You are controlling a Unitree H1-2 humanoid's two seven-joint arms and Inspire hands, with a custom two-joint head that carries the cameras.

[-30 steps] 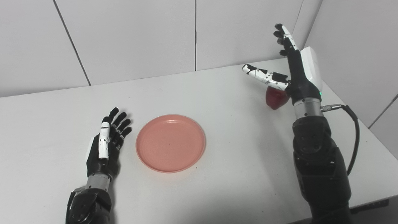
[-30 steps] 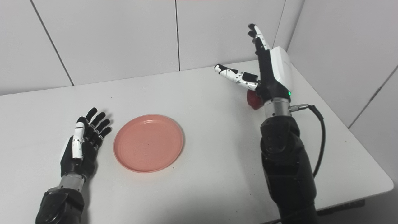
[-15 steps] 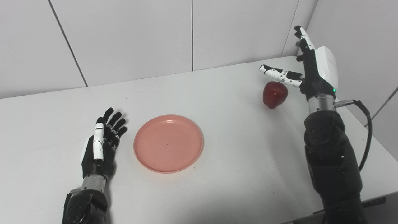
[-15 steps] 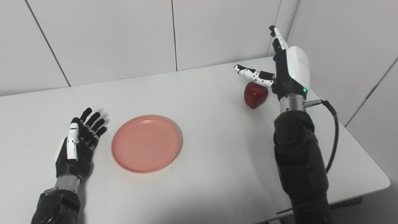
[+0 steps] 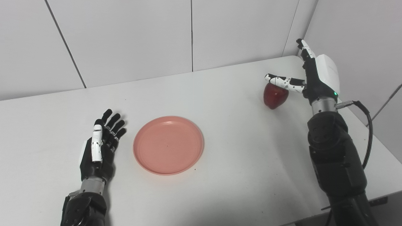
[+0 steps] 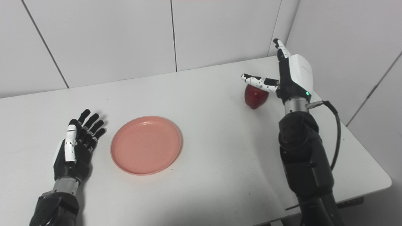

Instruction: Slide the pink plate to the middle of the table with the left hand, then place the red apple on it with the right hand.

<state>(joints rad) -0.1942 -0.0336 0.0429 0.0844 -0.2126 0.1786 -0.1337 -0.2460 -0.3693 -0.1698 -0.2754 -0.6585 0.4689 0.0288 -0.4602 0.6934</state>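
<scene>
A plain white counter (image 5: 238,175) is seen from above, set against white panelled walls (image 5: 125,37).

Nearest, by the front left part of the counter, the left hand (image 5: 100,147), black with one white-backed thumb, is held flat and low over the surface, fingers spread and pointing toward the far edge. Nothing is held in it. Whether it touches the counter cannot be told.

Just to its right, apart from the fingers, a round, shallow, salmon-pink plastic plate (image 5: 168,145) is laid flat on the counter, a little left of the middle. Nothing is carried on it.

Along the right edge, a bulky black forearm (image 5: 336,157) with a black cable (image 5: 367,125) is raised from the front edge toward the far right corner.

Farthest, near that far right corner, a dark red glossy apple (image 5: 275,97) is set on the counter, well apart from the plate. The right hand (image 5: 315,77), black with a white back shell, is held wide apart just beside it: the thumb is stretched across the top of the apple, while the fingers are pointed up, away from the fruit. The apple is not enclosed by the hand.
</scene>
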